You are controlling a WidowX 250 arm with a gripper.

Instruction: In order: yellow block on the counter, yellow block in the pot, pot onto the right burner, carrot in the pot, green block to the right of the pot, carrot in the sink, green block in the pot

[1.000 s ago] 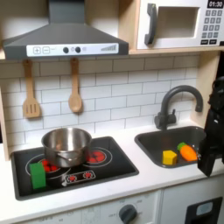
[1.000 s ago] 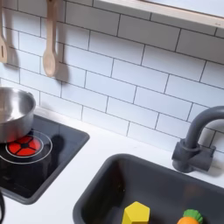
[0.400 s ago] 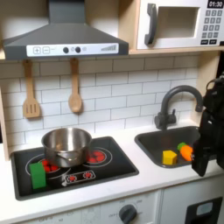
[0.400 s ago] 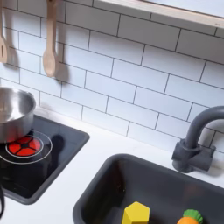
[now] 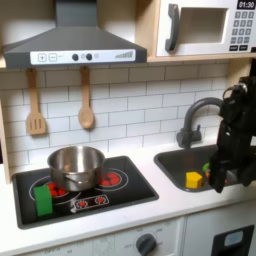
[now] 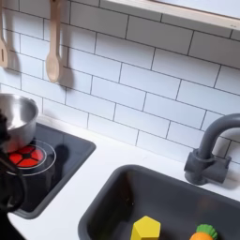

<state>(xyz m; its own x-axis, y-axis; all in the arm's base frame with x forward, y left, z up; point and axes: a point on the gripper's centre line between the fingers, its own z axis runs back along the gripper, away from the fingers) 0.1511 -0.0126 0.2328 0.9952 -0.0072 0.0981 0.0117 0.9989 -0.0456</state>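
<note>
The yellow block (image 5: pixel 193 180) (image 6: pixel 145 228) lies in the dark sink (image 5: pixel 190 158) (image 6: pixel 122 192), with the orange carrot (image 6: pixel 204 232) beside it on the second exterior view's right. My black gripper (image 5: pixel 228 186) hangs over the sink on the first exterior view's right. Its fingers are apart and hold nothing, and the left finger stands just right of the yellow block, covering most of the carrot. The steel pot (image 5: pixel 76 165) (image 6: pixel 13 118) sits on the black stovetop's left burner. The green block (image 5: pixel 43 198) stands upright at the stovetop's front left. The off-white counter (image 5: pixel 150 208) (image 6: pixel 89 173) runs between stove and sink.
A dark curved faucet (image 5: pixel 196 112) (image 6: pixel 210 150) stands behind the sink, close to my arm. Two wooden utensils (image 5: pixel 86 110) hang on the tiled wall. A range hood and a microwave (image 5: pixel 205 28) sit overhead. A dark blurred shape (image 6: pixel 9 178) covers the second exterior view's lower left.
My arm has swung in from the first exterior view's right edge to over the sink, close to the yellow block and carrot. A dark blur has entered the second exterior view's lower left.
</note>
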